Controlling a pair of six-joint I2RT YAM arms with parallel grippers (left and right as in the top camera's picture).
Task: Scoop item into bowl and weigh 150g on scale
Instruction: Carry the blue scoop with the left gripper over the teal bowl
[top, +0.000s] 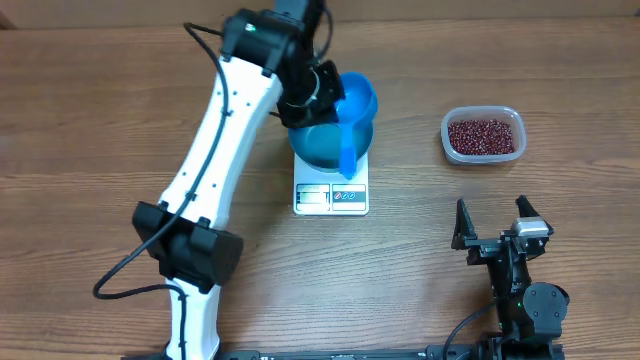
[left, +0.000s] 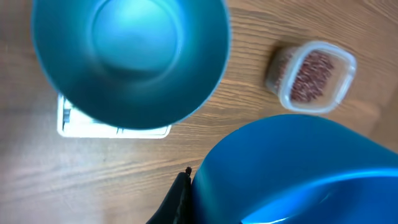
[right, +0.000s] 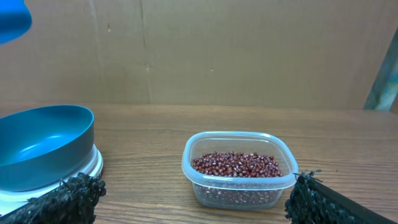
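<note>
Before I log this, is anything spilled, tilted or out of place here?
Nothing stands out. The beans all lie inside the clear tub, none on the table; the empty bowl sits level on the scale.

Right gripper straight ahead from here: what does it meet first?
Probably the tub of beans, centred between the fingers of the open right gripper; the bowl lies off to the side. Depth is unclear.
</note>
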